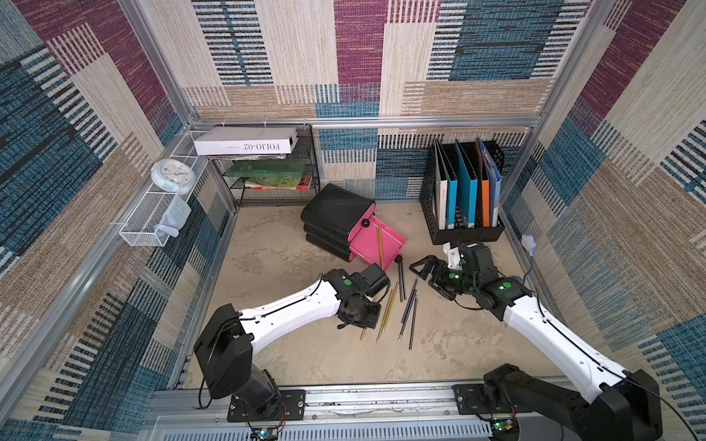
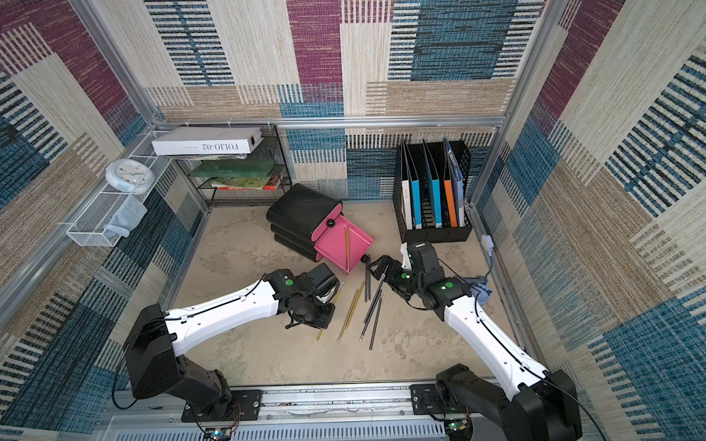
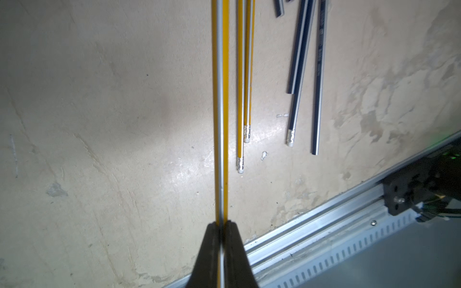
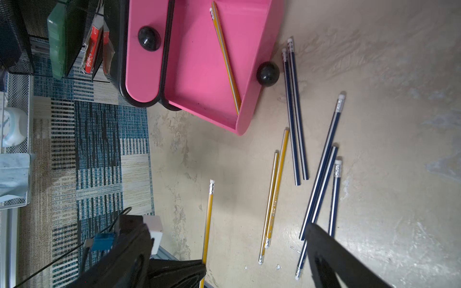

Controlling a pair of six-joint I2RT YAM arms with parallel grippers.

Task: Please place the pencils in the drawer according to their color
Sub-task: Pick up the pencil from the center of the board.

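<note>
Yellow pencils [image 3: 240, 74] with silver stripe; navy pencils [image 3: 318, 74], seemingly silver-striped too; pink drawer [image 4: 194, 82].

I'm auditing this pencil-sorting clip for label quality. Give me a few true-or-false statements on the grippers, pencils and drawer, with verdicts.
1. The left gripper is shut on a yellow pencil. True.
2. The open pink drawer is empty. False: a lone yellow pencil lies in it.
3. The right gripper is open and holds nothing. True.
4. All the navy pencils are in the drawer. False: they lie loose on the table.
5. Two more yellow pencils lie side by side on the table. True.
</note>
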